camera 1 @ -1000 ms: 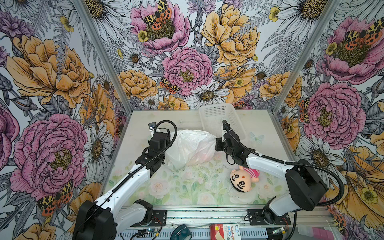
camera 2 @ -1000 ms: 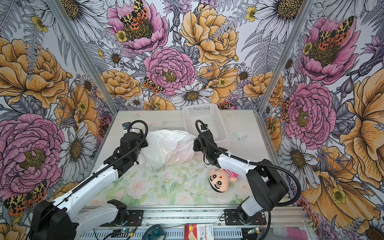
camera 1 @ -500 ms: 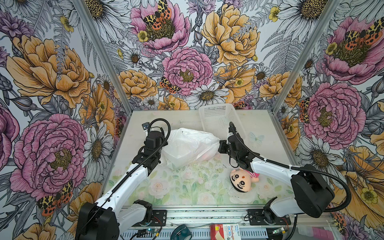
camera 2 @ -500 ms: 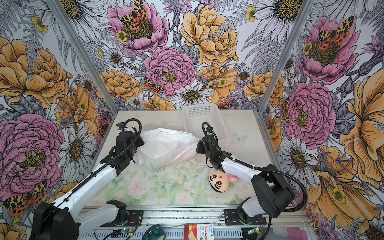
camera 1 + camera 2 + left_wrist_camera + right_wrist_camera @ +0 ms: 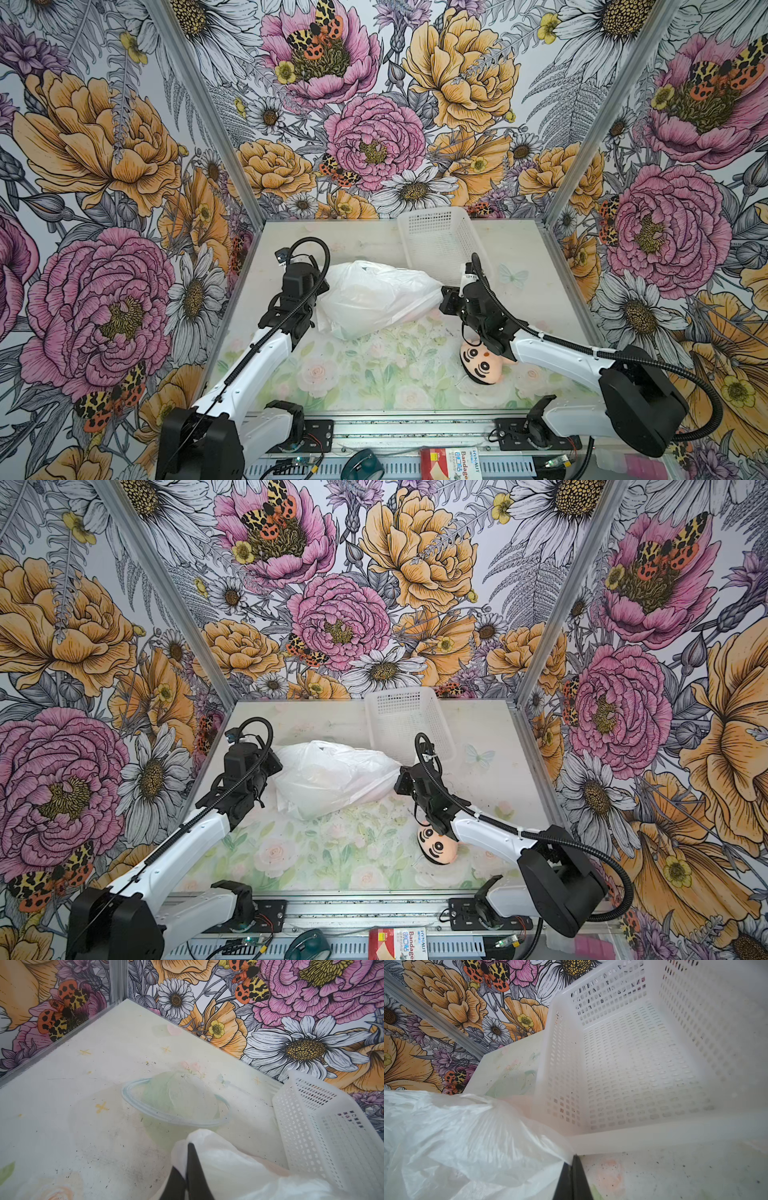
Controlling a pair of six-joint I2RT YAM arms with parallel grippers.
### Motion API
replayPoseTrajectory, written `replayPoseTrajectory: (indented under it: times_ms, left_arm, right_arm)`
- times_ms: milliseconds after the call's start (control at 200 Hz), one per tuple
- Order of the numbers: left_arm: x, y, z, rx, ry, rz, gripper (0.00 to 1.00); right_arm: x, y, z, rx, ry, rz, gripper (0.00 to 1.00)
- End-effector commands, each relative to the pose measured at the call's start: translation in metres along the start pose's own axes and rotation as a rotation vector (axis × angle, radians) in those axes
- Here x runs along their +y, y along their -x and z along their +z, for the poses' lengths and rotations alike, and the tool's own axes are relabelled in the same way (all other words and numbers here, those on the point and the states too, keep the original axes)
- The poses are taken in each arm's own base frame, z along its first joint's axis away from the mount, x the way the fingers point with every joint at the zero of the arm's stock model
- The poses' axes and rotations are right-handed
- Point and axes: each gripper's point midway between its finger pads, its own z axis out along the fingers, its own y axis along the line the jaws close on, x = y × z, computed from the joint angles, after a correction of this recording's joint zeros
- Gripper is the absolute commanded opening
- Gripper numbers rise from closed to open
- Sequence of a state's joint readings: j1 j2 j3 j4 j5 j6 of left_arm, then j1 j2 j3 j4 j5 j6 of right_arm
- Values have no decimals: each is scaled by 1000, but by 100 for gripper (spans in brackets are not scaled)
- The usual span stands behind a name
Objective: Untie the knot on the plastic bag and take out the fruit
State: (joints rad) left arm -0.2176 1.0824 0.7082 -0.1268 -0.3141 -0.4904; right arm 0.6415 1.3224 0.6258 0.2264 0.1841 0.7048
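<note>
Two grippers are on one bag, one at each end. The left gripper (image 5: 186, 1153) has its black fingers (image 5: 195, 1174) pressed nearly together, with white film bunched over the tips, so it is pinching the bag (image 5: 374, 299) at its left end. The right gripper (image 5: 573, 1157) has its fingers flat against each other, and the film runs in a taut fan straight into the tips. That is a firm pinch on the bag's right end.

In both top views the bag (image 5: 332, 779) lies on the table (image 5: 365, 370) between the two wrists. It is drawn to a point on the right and is fuller and more crumpled on the left. No fruit shows clearly through the film, and I cannot pick out the knot.

Beyond the left gripper's tips a ringed planet is printed on the table. The white basket (image 5: 440, 241) stands against the back wall, just beside the bag's right end. Nearer the front, the doll (image 5: 482, 365) lies face up, its head poking out from under the right arm.
</note>
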Motion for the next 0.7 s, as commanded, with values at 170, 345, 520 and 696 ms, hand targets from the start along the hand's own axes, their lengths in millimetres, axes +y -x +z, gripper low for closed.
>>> replayPoseTrajectory:
  times_ms: [170,345,520,696]
  left_arm:
    - [-37,18,-32,-104,-156,61,76]
    - [-58,13,-32,-87,-197,126,94]
    - [-63,4,-20,-37,-167,161,99]
    - [-66,-5,-9,11,-152,180,99]
  right_arm:
    - [46,19,-6,-61,62,-119,18]
    - [64,28,-15,-83,111,-204,49]
    - [94,33,-12,-40,206,-362,76]
    - [110,18,16,116,229,-470,80]
